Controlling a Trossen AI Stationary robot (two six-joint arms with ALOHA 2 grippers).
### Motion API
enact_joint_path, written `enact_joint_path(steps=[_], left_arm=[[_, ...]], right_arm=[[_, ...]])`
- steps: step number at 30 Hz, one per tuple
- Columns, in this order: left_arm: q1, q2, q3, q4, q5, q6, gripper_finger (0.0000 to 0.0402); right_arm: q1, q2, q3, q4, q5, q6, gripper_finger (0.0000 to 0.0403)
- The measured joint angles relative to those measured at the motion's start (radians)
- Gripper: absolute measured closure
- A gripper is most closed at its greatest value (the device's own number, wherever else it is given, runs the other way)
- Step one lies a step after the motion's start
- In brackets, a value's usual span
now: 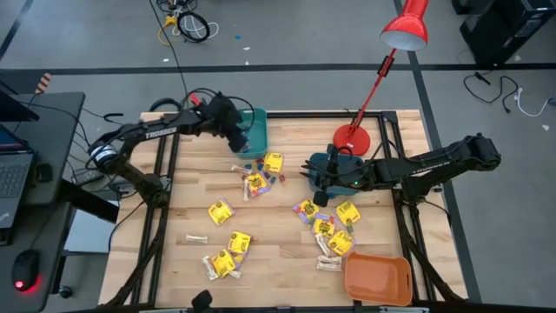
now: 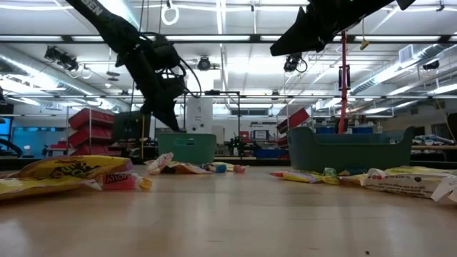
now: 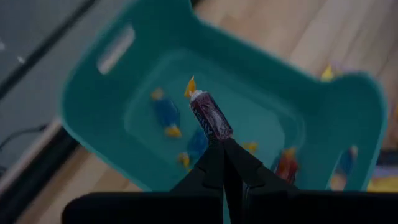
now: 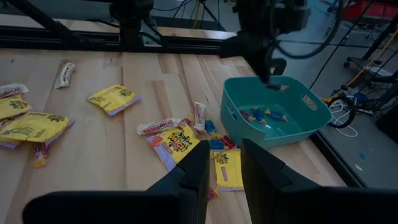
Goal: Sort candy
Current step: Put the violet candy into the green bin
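Observation:
My left gripper [image 3: 221, 148] hangs over the far teal bin [image 1: 258, 122], shut on a small dark red wrapped candy [image 3: 210, 115]. Several blue, red and orange pieces lie on that bin's floor [image 3: 168, 112]. Yellow packets [image 1: 220, 211] and pale stick-shaped pieces [image 1: 196, 237] lie flat and scattered on the wooden table. My right gripper [image 4: 222, 167] stands open with nothing between its fingers. It is raised above the table at the near left edge of a second teal bin [image 1: 334, 169]. My left gripper pinches one end of the dark red candy [image 3: 217, 134] between its two fingertips. The fingers slant down from the table's left side. The candy sticks out beyond the tips, its orange twisted end [image 3: 190, 87] foremost, clear above the bin's floor.
An orange bin [image 1: 378, 278] sits at the near right corner. A red desk lamp stands on its base [image 1: 352, 137] at the far right, its arm leaning over the table edge. Candy clusters lie mid-table [image 1: 261, 178] and right of centre [image 1: 330, 228]. The table's near left area holds a cluster of pieces.

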Motion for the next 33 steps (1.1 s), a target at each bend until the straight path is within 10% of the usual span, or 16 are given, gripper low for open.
enact_joint_path(steps=[33], left_arm=[[-0.002, 0.035, -0.001, -0.031, -0.033, -0.003, 0.0362]], right_arm=[[0.000, 0.000, 0.000, 0.000, 0.000, 0.001, 0.0325]])
